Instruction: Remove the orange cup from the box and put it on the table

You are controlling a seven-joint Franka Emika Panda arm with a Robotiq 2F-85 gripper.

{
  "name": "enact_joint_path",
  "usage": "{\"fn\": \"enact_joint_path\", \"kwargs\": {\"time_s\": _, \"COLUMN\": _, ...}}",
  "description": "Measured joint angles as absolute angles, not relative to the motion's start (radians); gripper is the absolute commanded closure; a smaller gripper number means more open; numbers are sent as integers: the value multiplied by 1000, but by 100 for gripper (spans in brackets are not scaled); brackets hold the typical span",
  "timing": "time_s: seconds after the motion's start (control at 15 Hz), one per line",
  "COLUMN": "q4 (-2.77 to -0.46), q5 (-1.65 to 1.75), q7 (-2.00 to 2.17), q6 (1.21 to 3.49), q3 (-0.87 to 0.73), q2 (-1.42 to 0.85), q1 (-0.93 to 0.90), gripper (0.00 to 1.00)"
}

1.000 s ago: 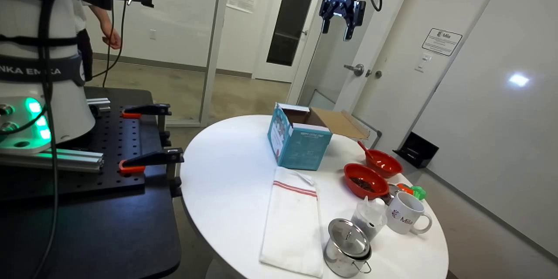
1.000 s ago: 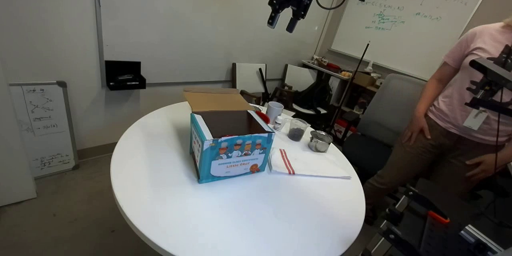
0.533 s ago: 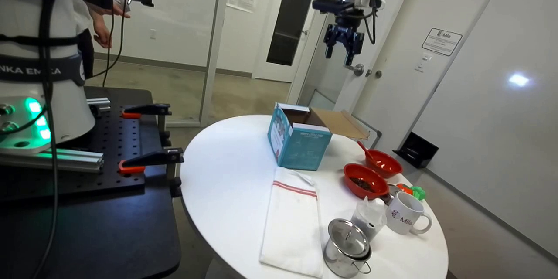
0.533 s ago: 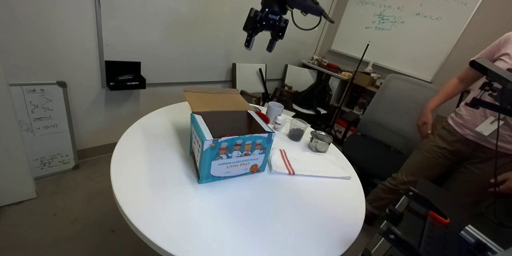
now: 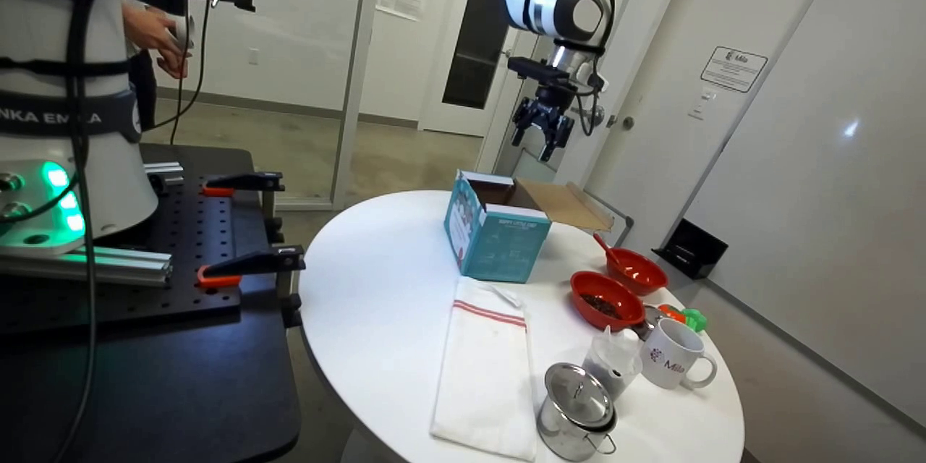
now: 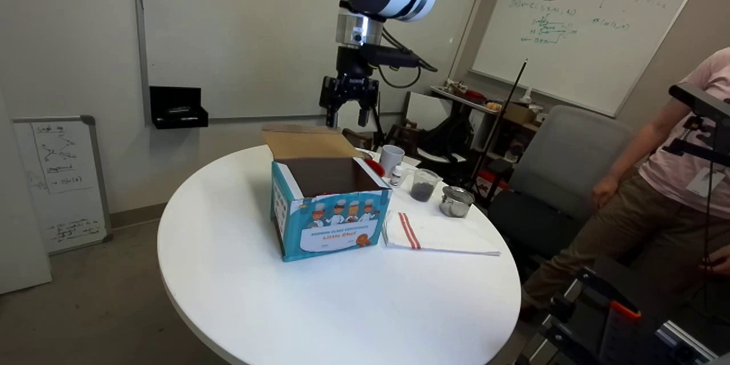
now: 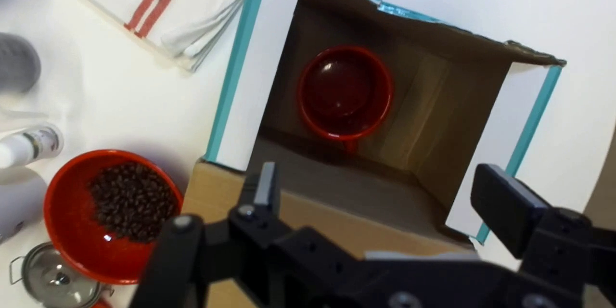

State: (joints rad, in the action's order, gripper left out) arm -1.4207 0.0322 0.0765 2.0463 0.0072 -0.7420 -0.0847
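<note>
The box (image 6: pixel 333 219) you are viewing is printed cardboard, teal outside and plain brown within: white strips line two sides of its open top, a third edge is ragged, and on the fourth a brown flap (image 6: pixel 308 145) folds outward. It stands on the table (image 6: pixel 342 308), round, smooth and white. Just beside it lies a folded cloth towel (image 5: pixel 483 376), white with red stripes; elsewhere on the table are a glossy red bowl (image 7: pixel 74 216) of dark beans (image 7: pixel 134 202), a white mug (image 5: pixel 660 356) with a printed mark and a lidded metal pot (image 5: pixel 568 419), polished to a mirror shine.

The orange cup (image 7: pixel 345 92) — round, shiny, deep red in the shade — rests on the floor of the box, mouth upward, its short handle (image 7: pixel 351 146) jutting toward the flap side; it sits nearer the wall beside the towel than the opposite one. Relative to your gripper (image 7: pixel 378 185) it is lower down and well apart, and in the wrist view you find it beyond the fingers (image 7: pixel 505 207), its outline falling sideways between them.

In both exterior views your gripper hangs above the box, toward the flap side, pointing down. Its two black fingers stand wide apart, holding nothing and touching neither box nor cup.
</note>
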Motion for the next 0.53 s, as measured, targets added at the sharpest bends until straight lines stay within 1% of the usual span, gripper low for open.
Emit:
{"fn": "enact_joint_path", "kwargs": {"time_s": 0.27, "q4": -1331, "q5": -30, "q7": 82, "q6": 2028, "q3": 26, "q2": -844, "q1": -68, "gripper": 0}}
{"fn": "enact_joint_path", "kwargs": {"time_s": 0.53, "q4": -1297, "q5": -71, "q7": 125, "q6": 2068, "q3": 27, "q2": -878, "q1": -59, "gripper": 0}}
